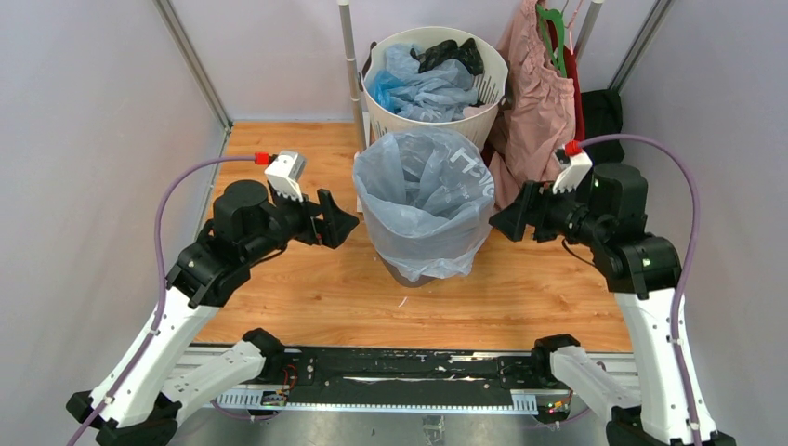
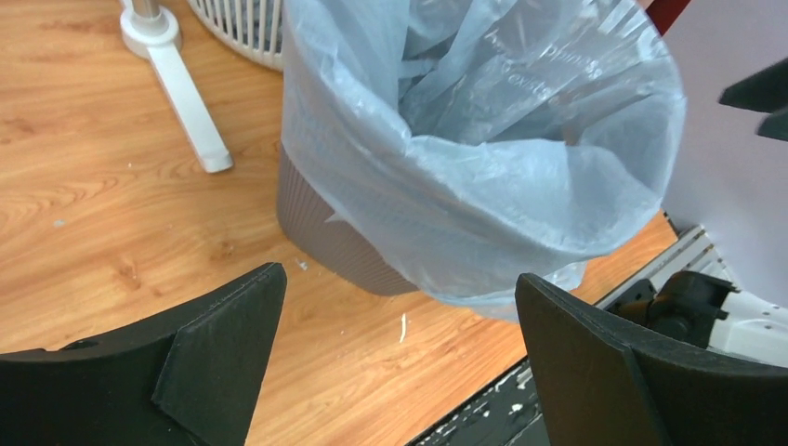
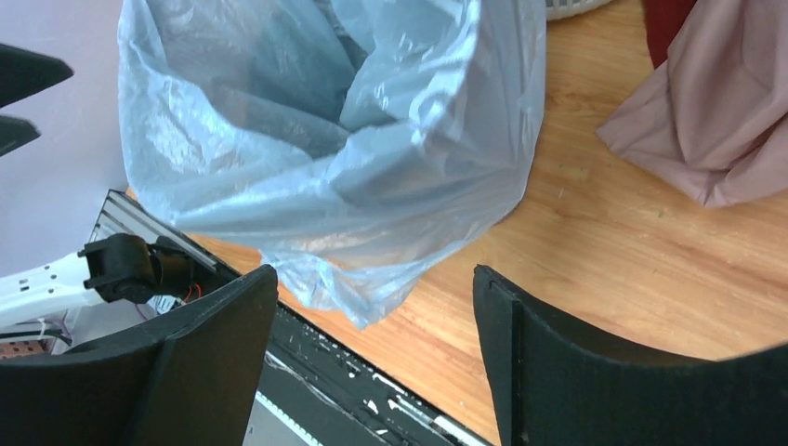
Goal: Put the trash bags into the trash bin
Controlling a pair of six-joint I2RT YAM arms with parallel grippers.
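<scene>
While the pale blue trash bag [image 1: 423, 200] lines the trash bin [image 1: 412, 271] on the table [image 1: 297, 297], the overhead view shows the left gripper [image 1: 340, 221] and the right gripper [image 1: 502, 221] flanking it without touching. The left wrist view shows spread, empty jaws facing the bag. The right wrist view shows the same, with a pink garment [image 3: 706, 121] nearby.

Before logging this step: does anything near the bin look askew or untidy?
The pale blue see-through plastic bag drapes unevenly over the dark grey mesh bin, sagging lower on the near side. A white scrap lies on the wooden table beside it.
</scene>
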